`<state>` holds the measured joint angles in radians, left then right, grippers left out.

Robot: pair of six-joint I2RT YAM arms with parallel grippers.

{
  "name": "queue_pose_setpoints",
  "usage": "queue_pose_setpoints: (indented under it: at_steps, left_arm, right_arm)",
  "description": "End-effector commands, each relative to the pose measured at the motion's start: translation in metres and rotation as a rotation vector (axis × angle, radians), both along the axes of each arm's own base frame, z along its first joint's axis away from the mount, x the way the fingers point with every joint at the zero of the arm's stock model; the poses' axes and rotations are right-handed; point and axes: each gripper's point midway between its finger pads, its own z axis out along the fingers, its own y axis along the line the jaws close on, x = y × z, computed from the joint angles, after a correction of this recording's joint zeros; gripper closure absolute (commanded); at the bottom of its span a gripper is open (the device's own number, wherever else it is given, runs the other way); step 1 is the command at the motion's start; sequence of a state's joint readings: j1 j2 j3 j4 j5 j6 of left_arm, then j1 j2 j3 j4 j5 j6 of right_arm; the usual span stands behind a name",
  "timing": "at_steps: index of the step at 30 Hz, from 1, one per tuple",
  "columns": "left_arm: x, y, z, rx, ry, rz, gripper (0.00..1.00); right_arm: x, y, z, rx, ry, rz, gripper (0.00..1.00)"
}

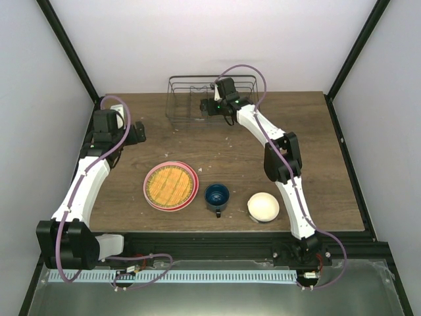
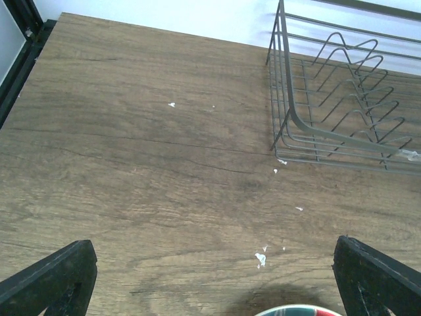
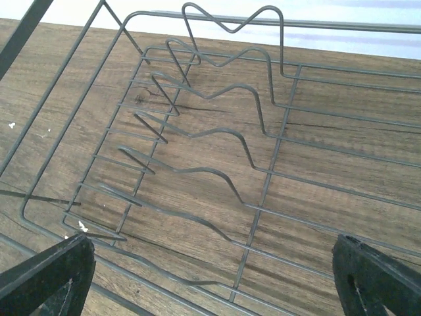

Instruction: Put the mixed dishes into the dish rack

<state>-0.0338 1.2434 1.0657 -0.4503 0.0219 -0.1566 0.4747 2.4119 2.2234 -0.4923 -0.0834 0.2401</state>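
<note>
Rack (image 1: 184, 99), long axis along far table (image 1: 316, 164) edge (mug (image 1: 216, 195) handle nearward)

The right arm reaches far forward, the right gripper (image 1: 208, 106) hanging over the dish rack (image 1: 176, 84), jaws spread wide. Well left of the rack, the left arm stands bent, the left gripper (image 1: 136, 133) turned toward it, equally wide, apparently holding nothing.
</note>
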Motion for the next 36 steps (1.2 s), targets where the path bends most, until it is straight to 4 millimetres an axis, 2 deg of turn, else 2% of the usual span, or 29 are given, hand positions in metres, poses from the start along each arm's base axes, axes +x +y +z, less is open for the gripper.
queue_pose_setpoints:
  at_steps: [1,6,8,11,15,27,32,36]
  left_arm:
    - [0.002,-0.005,-0.001,-0.004,-0.009,-0.021,0.0]
    - [0.004,-0.006,-0.002,-0.002,-0.007,-0.035,0.0]
    - [0.004,-0.007,-0.002,-0.002,-0.006,-0.037,0.0]
    - [0.004,-0.007,-0.004,-0.002,0.0,-0.037,0.0]
    - [0.005,-0.006,-0.006,-0.002,0.0,-0.029,0.0]
    - [0.011,-0.007,-0.006,-0.009,0.008,-0.036,0.0]
    - [0.014,-0.008,-0.007,-0.011,0.01,-0.035,0.0]
    - [0.015,-0.008,-0.01,-0.013,0.017,-0.037,0.0]
  right_arm:
    - [-0.006,0.005,-0.016,-0.027,0.033,0.042,0.0]
    - [-0.008,0.003,-0.018,-0.038,0.04,0.048,0.0]
    - [-0.007,0.003,-0.038,-0.054,0.067,0.048,0.0]
    - [-0.006,-0.005,-0.046,-0.082,0.081,0.022,0.0]
    - [0.003,-0.029,-0.053,-0.103,0.102,-0.068,0.0]
    - [0.027,-0.102,-0.058,-0.15,0.123,-0.24,0.0]
    - [0.033,-0.118,-0.063,-0.171,0.117,-0.248,0.0]
    - [0.032,-0.118,-0.071,-0.191,0.127,-0.229,0.0]
